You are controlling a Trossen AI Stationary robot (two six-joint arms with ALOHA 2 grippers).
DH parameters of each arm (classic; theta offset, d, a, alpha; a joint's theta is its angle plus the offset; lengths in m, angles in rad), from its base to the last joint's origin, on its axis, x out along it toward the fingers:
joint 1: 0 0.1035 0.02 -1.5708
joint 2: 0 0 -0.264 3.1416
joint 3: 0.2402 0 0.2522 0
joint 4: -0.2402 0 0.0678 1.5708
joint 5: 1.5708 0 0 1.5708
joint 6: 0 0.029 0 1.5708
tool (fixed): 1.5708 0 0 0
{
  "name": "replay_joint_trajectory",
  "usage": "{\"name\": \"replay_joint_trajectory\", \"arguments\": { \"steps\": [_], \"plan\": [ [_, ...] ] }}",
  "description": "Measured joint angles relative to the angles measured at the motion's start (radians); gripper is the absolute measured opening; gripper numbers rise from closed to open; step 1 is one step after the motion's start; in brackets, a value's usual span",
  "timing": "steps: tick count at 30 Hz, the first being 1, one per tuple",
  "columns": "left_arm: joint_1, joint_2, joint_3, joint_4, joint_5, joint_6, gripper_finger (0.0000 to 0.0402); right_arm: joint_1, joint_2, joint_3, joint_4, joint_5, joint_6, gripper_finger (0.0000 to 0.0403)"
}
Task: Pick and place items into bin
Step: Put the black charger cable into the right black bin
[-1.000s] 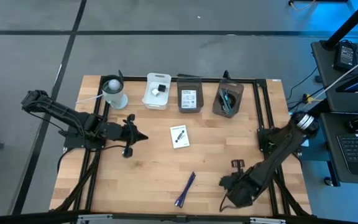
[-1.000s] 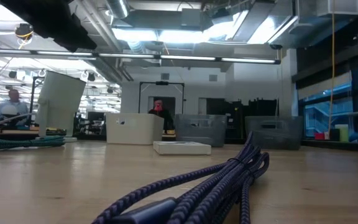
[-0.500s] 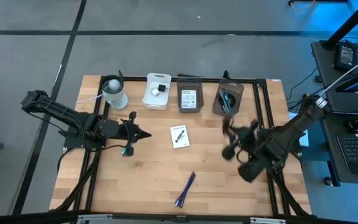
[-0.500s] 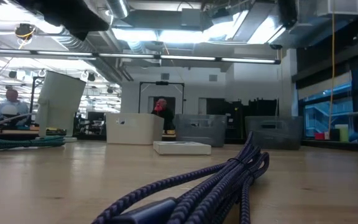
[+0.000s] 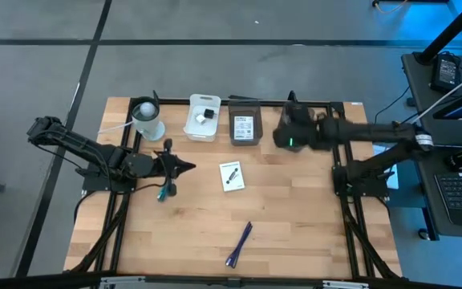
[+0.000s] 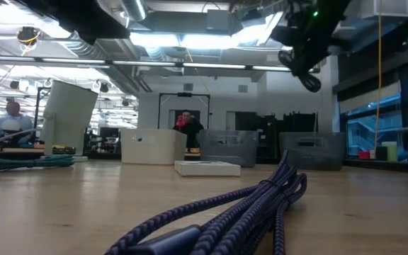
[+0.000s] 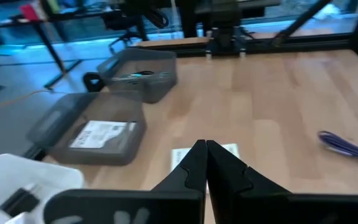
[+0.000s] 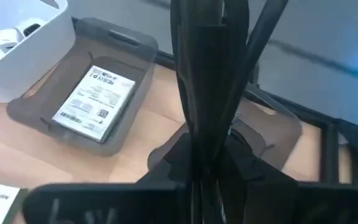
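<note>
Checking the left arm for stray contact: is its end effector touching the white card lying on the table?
Apart. In the high view the left end effector stops short of the white card, with bare table showing between them.

Pale wood table [image 5: 279, 217]; white bin [image 5: 201, 119]; 2 grey bins [image 5: 245, 126]; purple cable [image 5: 238, 244]; white printed card [image 5: 232, 176]; possibly black cable [image 8: 207, 81].

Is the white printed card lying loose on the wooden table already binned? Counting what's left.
No, white printed card lies on bare wooden table.
</note>
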Motion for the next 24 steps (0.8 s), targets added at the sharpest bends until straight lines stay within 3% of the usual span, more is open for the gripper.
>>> {"name": "replay_joint_trajectory", "arguments": {
  "steps": [5,12,16,24],
  "plan": [
    [0.000,0.000,0.000,0.000,-0.069,-0.001,0.0002,-0.293,-0.009,0.000,0.152,-0.319,-0.265,0.0043],
    [0.000,0.000,0.000,0.000,-0.130,-0.034,0.0002,-0.607,0.056,0.001,0.140,-0.636,-0.309,0.0044],
    [0.009,0.000,0.000,0.000,-0.131,-0.037,0.0002,-0.673,0.133,0.001,0.133,-0.691,-0.369,0.0049],
    [0.046,0.000,0.000,0.000,-0.131,-0.063,0.0002,-0.683,0.304,0.001,0.101,-0.706,-0.511,0.0052]
  ]
}}
